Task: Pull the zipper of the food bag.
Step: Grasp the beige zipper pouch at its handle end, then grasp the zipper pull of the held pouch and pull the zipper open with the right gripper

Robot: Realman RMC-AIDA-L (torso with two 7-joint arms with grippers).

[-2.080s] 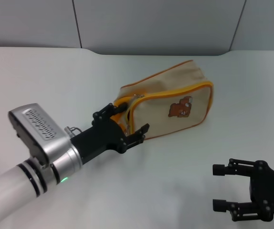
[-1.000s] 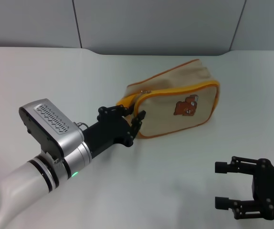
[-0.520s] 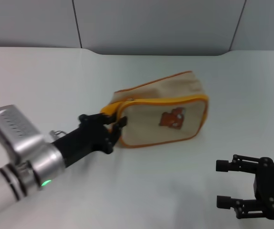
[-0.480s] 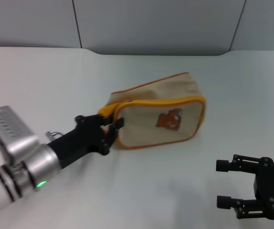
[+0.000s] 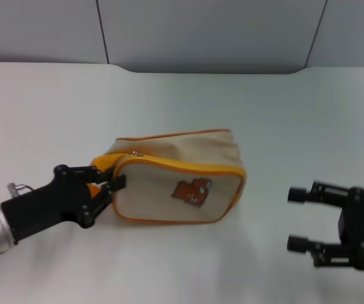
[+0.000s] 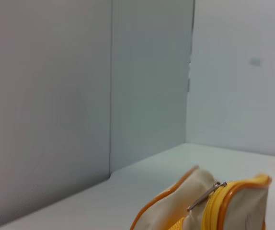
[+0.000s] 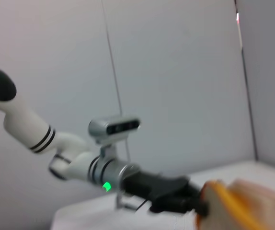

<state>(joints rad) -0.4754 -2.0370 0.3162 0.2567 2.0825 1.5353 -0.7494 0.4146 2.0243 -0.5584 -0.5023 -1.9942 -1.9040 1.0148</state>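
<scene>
The food bag (image 5: 169,190), cream canvas with a brown bear print, lies on its side in the middle of the table. Its orange zipper (image 5: 182,166) runs round the front panel, with a silver pull tab (image 5: 136,153) at the bag's left top corner. My left gripper (image 5: 99,193) is at the bag's left end, shut on the orange strap (image 5: 104,163). The left wrist view shows the bag's corner (image 6: 176,203) and the pull tab (image 6: 203,197). My right gripper (image 5: 298,218) is open and empty, right of the bag and apart from it.
The white table (image 5: 169,95) stretches back to grey wall panels (image 5: 201,31). The right wrist view shows my left arm (image 7: 104,167) reaching to the bag (image 7: 245,201).
My left gripper has drawn back to the left and toward me, dragging the bag with it and turning it. The right gripper has risen slightly.
</scene>
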